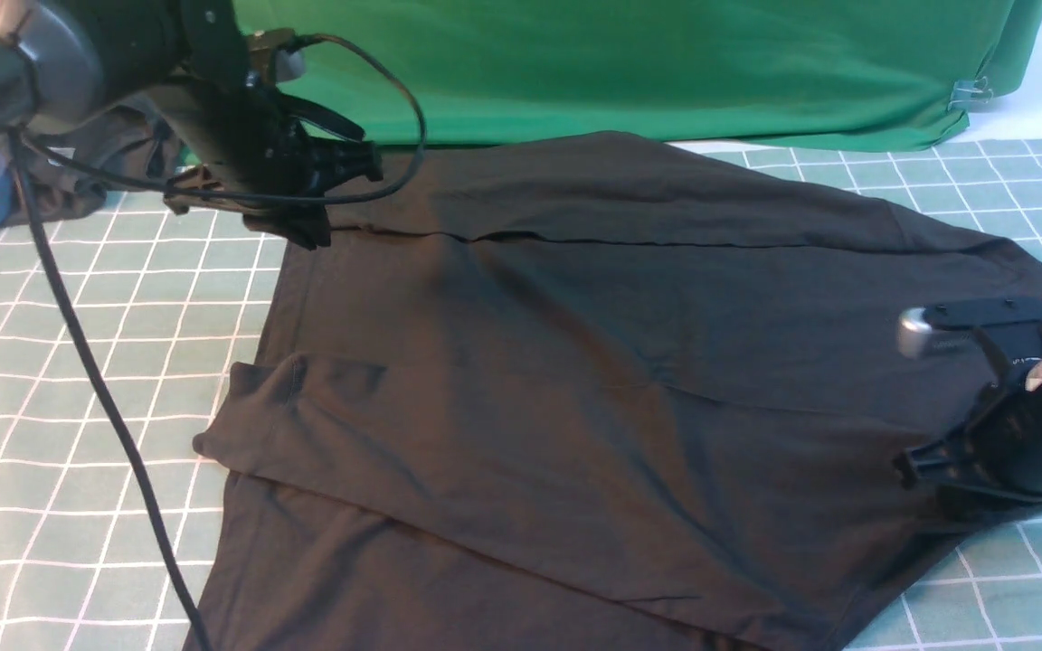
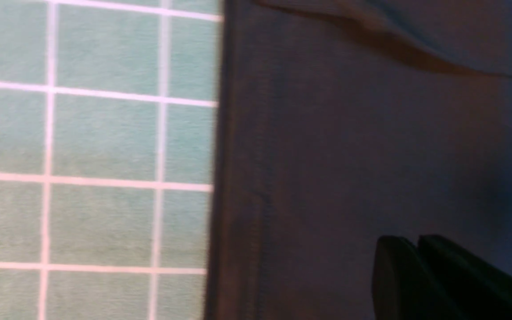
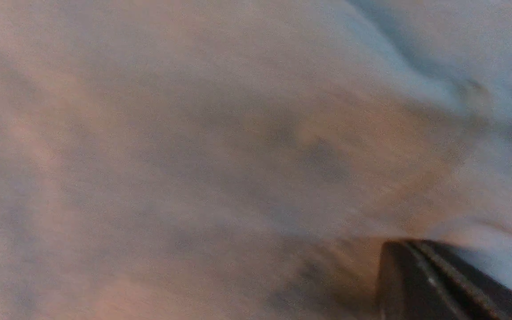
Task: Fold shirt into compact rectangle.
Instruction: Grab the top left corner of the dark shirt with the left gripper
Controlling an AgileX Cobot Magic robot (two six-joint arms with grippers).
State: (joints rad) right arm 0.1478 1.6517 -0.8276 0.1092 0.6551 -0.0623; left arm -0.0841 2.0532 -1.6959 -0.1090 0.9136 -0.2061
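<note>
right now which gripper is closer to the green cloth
Left. The left gripper is at the shirt's far left corner, just before the green cloth; the right gripper is at the shirt's near right edge.

A staged robot test bench: clipped green backdrop cloth (image 1: 666, 72), gridded table cover (image 1: 78, 362)

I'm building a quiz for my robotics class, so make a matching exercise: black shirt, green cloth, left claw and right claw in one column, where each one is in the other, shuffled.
Things:
1. black shirt
2. green cloth
3. left claw
4. right claw

Places:
A. at the shirt's right edge
B. draped along the back
C. spread over the checked table cover
D. at the shirt's far left corner

Pairs: 1-C, 2-B, 3-D, 4-A
</note>
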